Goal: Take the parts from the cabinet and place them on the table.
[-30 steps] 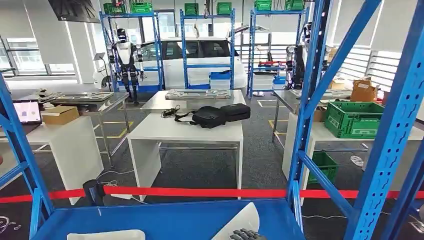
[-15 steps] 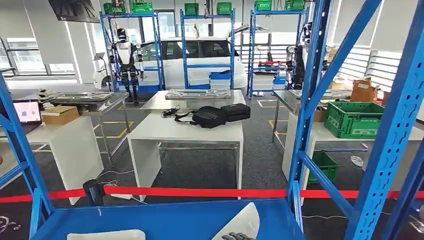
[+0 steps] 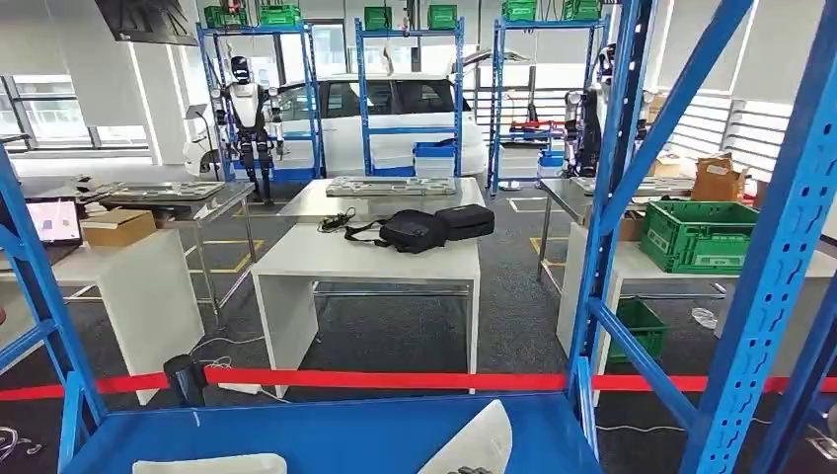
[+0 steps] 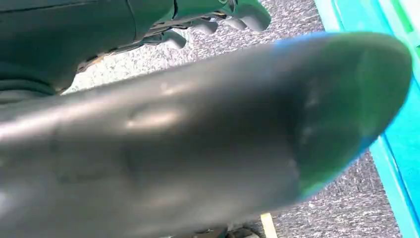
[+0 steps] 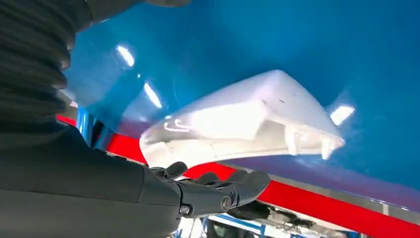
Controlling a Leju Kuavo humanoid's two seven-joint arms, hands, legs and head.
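White moulded part lies on the blue cabinet shelf near its front right corner; a second white part sits at the front left. Over the last second the right hand has sunk toward the head view's lower edge, so no grasp has begun. Its wrist view shows fingers apart, empty, just beside the part. Whether the left hand is spread, I cannot tell.

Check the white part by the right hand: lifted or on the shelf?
On the shelf. The white part lies on the blue shelf; the right hand is open beside it, not gripping.
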